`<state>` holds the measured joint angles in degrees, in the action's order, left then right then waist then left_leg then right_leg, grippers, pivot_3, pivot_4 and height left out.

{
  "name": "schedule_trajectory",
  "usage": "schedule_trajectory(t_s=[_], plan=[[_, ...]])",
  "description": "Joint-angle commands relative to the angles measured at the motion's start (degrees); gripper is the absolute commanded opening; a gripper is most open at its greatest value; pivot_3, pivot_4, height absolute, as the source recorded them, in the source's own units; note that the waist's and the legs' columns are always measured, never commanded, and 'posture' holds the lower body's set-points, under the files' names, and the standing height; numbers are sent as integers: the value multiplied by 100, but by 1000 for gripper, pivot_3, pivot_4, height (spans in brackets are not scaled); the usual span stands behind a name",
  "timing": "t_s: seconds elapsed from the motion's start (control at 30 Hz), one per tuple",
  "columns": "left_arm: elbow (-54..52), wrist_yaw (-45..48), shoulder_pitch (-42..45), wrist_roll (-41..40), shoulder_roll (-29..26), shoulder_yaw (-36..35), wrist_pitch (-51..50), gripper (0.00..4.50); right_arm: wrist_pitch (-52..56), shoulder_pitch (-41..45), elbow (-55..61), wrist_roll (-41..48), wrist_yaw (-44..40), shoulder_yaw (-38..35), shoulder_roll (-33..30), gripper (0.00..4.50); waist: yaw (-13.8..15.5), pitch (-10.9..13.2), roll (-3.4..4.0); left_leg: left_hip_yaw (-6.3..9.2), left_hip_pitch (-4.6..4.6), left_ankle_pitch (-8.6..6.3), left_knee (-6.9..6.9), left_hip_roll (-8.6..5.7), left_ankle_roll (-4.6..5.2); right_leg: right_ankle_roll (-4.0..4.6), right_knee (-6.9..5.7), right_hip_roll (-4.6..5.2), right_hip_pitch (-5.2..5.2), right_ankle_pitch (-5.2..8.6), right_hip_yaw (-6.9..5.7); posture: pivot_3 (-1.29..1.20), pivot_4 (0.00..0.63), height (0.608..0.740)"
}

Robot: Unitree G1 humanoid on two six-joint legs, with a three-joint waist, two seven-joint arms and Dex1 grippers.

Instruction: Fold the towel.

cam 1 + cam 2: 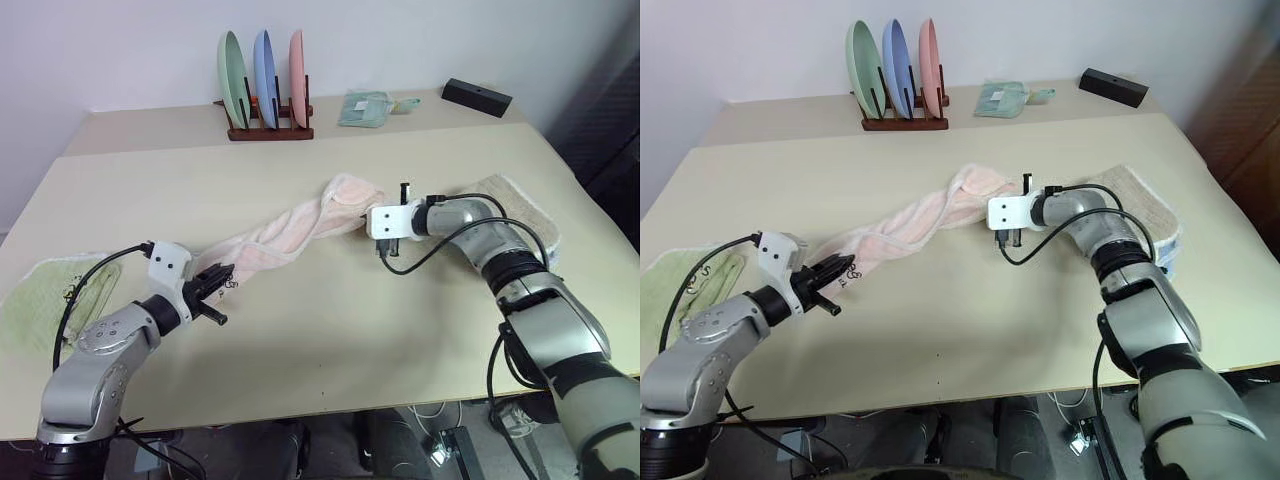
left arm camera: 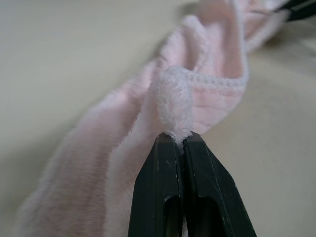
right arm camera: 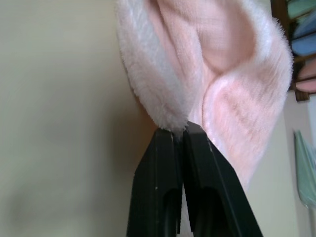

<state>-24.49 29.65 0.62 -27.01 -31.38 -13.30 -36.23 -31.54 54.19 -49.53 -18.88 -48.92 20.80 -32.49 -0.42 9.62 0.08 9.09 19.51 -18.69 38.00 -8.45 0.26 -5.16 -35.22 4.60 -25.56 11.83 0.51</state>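
The pale pink towel (image 1: pixel 295 228) lies twisted like a rope across the middle of the table, stretched between my two grippers. My left gripper (image 1: pixel 226 273) is at its near left end, shut on a small fold of the pink pile (image 2: pixel 175 106). At the far right end my right gripper (image 1: pixel 365 213) is shut on a thick rolled edge of the towel (image 3: pixel 217 84). In the left wrist view the twist runs away from my left gripper (image 2: pixel 181 139), and in the right wrist view the fabric bulges just past my right gripper (image 3: pixel 180 129).
A light green towel (image 1: pixel 45 298) lies at the table's left edge beside my left arm. A beige towel (image 1: pixel 522 205) lies under my right forearm. At the back stand a plate rack (image 1: pixel 266 125), a folded green cloth (image 1: pixel 364 108) and a black box (image 1: pixel 477 96).
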Motion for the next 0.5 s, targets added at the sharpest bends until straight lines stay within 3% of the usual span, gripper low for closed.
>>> schedule_trajectory(t_s=[0.03, 0.13, 0.23, 0.33, 0.5], plan=[[72, 92, 142, -136, -172, -449, 161, 0, 1118, -927, 2313, 1320, -1504, -382, -659, 23, 5, 1, 0, 1, 1, -1, 0, 1, 1, 0, 2, -1, 0, 0, 0, 0, 150, 740], [164, 185, 224, -163, -283, -510, 169, 0, 2333, -1843, 4186, 1983, -2173, -534, -1261, 23, 75, 1, 2, 1, 4, -4, 0, 3, 4, -1, 4, 1, -1, 1, -1, 0, 150, 740], [243, 238, 358, -126, -315, -377, 160, 0, 3145, -2460, 5272, 2041, -2156, -593, -1513, 23, 71, 2, 3, -18, -4, -7, 3, 7, 4, -2, 1, 0, 2, 0, 8, 0, 150, 740], [305, 265, 452, -52, -291, -203, 191, 0, 3915, -2693, 5804, 2161, -2147, -674, -1598, 808, 113, 2, 2, -22, -5, -7, 5, 12, 3, -2, 0, -3, 3, 0, 8, 0, 150, 740], [406, 302, 512, 5, -246, -68, 270, 0, 4599, -2753, 6359, 2492, -2038, -993, -1592, 3191, 128, 4, -5, -28, -2, -10, 10, 12, 8, -3, 4, -1, 3, 0, 9, 0, 150, 740]])
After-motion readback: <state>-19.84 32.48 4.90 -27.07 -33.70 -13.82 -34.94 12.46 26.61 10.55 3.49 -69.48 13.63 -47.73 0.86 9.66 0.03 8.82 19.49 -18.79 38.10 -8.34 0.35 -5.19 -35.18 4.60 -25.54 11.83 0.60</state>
